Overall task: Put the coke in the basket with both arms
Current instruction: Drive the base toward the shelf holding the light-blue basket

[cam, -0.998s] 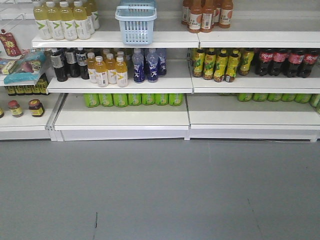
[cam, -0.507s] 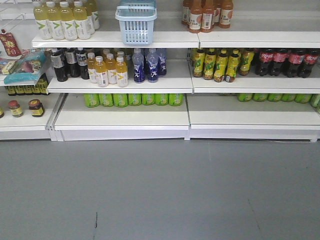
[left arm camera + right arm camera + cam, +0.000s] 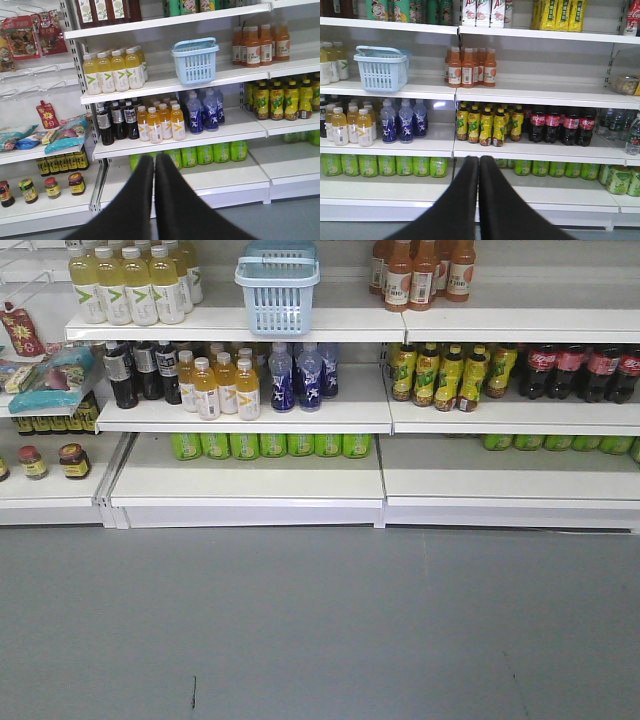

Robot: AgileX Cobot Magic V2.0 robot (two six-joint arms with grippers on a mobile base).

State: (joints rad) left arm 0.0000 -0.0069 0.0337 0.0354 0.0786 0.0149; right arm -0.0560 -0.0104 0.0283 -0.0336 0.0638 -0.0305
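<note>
White shelving (image 3: 250,477), slotted pale-blue plastic basket (image 3: 278,292); tapered black left pincer (image 3: 154,157) and right pincer (image 3: 479,159), tips together.

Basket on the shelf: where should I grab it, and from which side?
Probably the thin handles arching over the open top of the basket, approached from the shelf front: its slotted sides are wide, and yellow bottles and orange bottles flank it.

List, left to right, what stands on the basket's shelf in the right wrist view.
pale yellow drink bottles → light blue basket → orange juice bottles → clear container
</note>
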